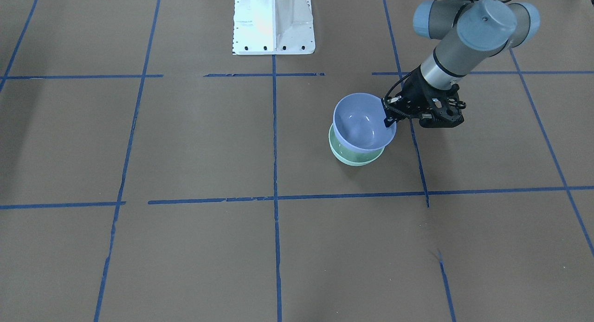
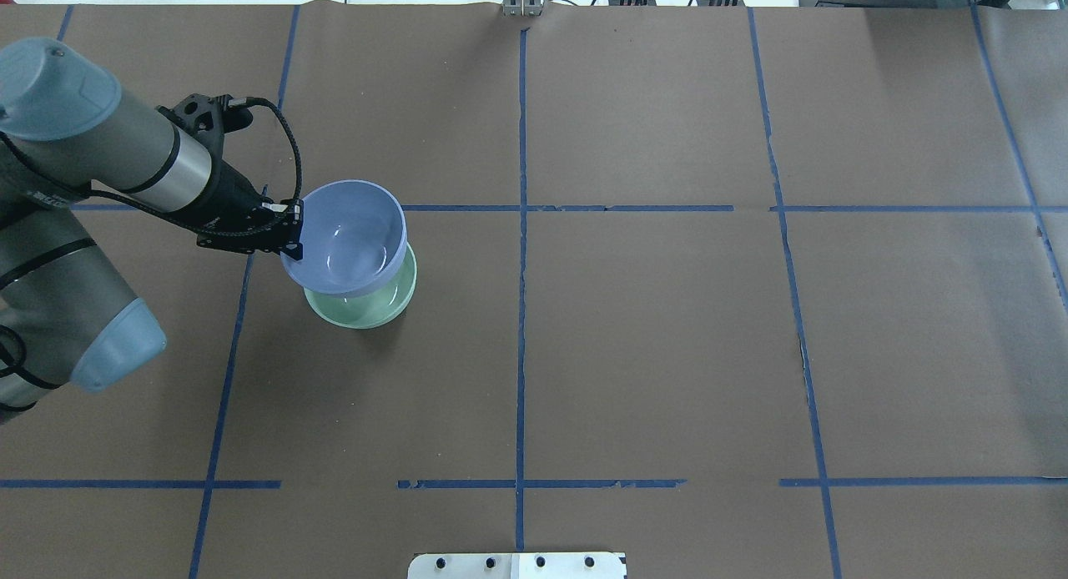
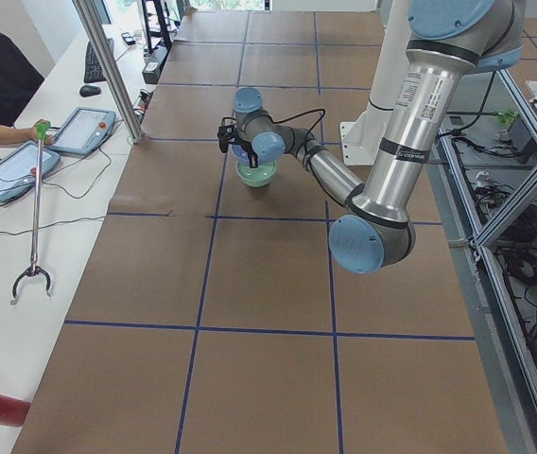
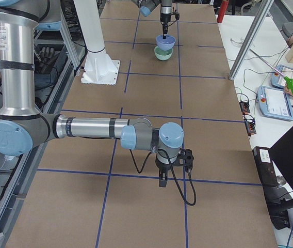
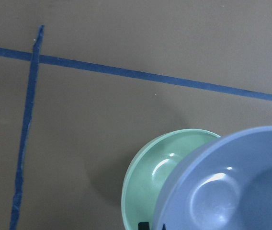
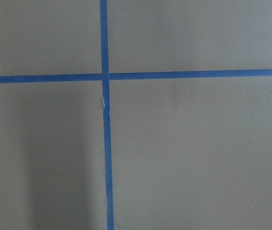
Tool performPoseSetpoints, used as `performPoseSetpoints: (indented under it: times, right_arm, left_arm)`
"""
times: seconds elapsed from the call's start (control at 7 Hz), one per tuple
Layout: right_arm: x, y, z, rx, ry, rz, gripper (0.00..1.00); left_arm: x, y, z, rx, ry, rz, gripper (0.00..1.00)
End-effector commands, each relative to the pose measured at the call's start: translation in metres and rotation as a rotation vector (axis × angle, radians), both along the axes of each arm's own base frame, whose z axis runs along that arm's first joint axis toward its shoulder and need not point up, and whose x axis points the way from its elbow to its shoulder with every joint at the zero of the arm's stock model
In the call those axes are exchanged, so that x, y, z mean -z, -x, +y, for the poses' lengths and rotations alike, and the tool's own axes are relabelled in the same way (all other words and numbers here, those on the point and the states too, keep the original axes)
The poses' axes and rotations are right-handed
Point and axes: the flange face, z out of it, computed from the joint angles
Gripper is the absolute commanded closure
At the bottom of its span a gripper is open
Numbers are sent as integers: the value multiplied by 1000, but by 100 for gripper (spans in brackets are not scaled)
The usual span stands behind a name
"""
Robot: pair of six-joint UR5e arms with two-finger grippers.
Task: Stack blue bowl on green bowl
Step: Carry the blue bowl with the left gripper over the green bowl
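You are holding the blue bowl (image 2: pixel 350 237) just above the green bowl (image 2: pixel 371 310), off-centre, toward the table's left edge, with the left gripper (image 2: pixel 294 230) pinching its rim. Letting go now is probably risking it landing crooked. The right gripper (image 4: pixel 163 178) is set open.

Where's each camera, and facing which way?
Front: across brown taped table, facing white base; left arm.
Overhead: behind base, downward; left arm.
Left side: table's end; left arm.
Right side: opposite end; right arm.
Left wrist: above glossy periwinkle-blue bowl, mint-green bowl; no arm.
Right wrist: above table; no arm.
Front, overhead share bowls.
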Motion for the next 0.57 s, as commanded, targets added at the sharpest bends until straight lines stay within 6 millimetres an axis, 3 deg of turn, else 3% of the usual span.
performPoseSetpoints:
  times: [0.0, 0.43]
  right_arm:
    - [0, -1, 0, -2, 0, 0, 0]
    - [0, 0, 0, 0, 0, 0, 0]
  left_arm:
    - [-5, -2, 1, -2, -3, -11, 100]
    - [-11, -3, 4, -8, 5, -16, 100]
